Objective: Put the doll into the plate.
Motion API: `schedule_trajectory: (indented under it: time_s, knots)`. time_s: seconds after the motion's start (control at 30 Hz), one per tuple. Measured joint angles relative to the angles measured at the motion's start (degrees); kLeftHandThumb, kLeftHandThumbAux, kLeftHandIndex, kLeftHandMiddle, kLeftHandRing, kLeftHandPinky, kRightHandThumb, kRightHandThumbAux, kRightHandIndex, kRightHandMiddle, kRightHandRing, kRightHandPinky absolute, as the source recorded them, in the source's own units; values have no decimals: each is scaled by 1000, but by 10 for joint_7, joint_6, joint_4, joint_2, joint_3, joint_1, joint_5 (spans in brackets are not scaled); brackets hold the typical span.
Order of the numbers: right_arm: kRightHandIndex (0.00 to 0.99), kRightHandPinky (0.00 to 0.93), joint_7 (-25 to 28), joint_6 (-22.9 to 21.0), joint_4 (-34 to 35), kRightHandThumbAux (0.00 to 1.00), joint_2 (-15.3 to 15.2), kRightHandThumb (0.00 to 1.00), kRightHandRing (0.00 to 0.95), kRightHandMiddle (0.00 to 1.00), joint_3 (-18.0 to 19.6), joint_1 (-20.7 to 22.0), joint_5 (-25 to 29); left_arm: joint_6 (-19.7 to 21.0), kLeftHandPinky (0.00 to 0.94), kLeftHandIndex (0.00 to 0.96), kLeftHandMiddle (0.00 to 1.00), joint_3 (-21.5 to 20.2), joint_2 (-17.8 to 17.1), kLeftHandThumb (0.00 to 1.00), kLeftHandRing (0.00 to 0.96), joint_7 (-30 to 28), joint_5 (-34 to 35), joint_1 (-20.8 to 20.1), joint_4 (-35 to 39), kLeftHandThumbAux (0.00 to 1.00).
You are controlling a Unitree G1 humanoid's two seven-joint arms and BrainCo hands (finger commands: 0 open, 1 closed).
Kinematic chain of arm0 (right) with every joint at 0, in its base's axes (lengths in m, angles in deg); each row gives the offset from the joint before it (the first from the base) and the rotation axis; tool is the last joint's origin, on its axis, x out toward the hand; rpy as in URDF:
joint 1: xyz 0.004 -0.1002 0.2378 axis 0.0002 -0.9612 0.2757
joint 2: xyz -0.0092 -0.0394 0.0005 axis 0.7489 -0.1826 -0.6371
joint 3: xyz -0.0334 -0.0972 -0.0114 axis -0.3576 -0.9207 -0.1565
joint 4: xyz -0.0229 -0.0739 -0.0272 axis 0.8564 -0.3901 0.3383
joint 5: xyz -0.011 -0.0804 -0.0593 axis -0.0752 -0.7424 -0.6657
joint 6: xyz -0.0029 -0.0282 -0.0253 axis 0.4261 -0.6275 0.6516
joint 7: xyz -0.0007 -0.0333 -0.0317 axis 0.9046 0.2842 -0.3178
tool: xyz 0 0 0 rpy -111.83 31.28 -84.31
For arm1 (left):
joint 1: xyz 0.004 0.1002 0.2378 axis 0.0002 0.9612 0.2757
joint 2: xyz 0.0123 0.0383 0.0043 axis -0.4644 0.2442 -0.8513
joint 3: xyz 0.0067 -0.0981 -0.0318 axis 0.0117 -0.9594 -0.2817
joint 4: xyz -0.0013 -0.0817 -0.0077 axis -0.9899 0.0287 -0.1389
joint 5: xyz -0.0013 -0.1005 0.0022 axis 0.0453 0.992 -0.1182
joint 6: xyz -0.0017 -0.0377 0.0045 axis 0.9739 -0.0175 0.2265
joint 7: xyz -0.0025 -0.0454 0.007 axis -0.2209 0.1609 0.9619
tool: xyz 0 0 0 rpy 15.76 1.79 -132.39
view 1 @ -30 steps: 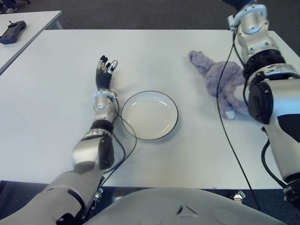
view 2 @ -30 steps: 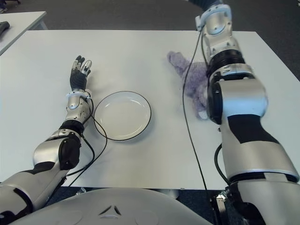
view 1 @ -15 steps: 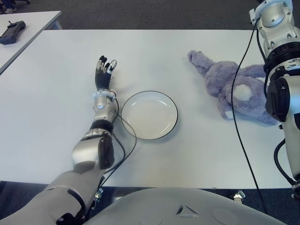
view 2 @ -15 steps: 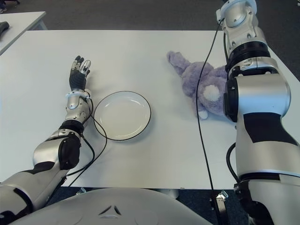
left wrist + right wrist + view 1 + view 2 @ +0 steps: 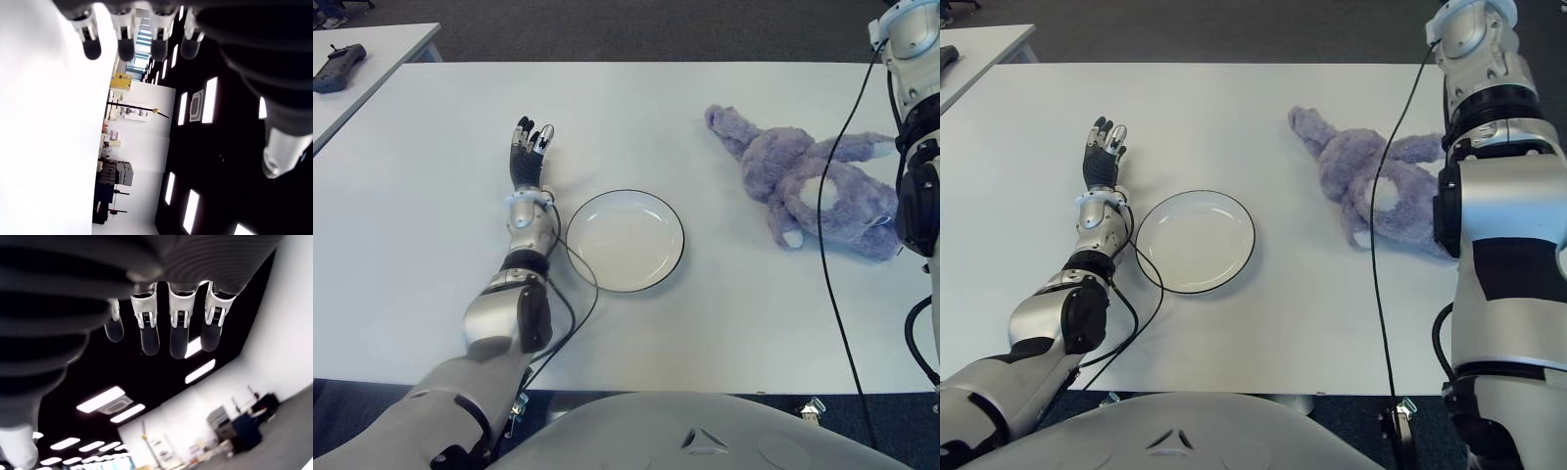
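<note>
White table (image 5: 705, 323) before me: the doll (image 5: 808, 186) lies well right of the plate (image 5: 625, 241). My left hand (image 5: 529, 152), left of the plate, and my right hand (image 5: 161, 333) have fingers spread, holding nothing.

Table layout, my view from the head camera.
Plate (image 5: 625, 241) mid-table (image 5: 705, 323); doll (image 5: 808, 191) well right of it; left hand (image 5: 530, 147) just left and behind the plate.

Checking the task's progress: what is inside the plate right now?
Nothing: the plate shows only its bare white inside. The doll lies on the table to its right, and no part of the plate is covered.
</note>
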Motion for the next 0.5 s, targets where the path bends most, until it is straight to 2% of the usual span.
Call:
schedule_trajectory:
  time_s: [0.23, 0.5]
  knots:
    - [45, 68, -1, 0, -1, 506, -24, 31, 107, 117, -24, 0, -19, -1, 10, 20, 69, 1, 0, 0, 42, 0, 0, 0, 0, 567]
    - [32, 54, 8, -11, -5, 536, -46, 28, 80, 89, -60, 0, -51, -2, 11, 17, 67, 1, 0, 0, 39, 0, 0, 0, 0, 567]
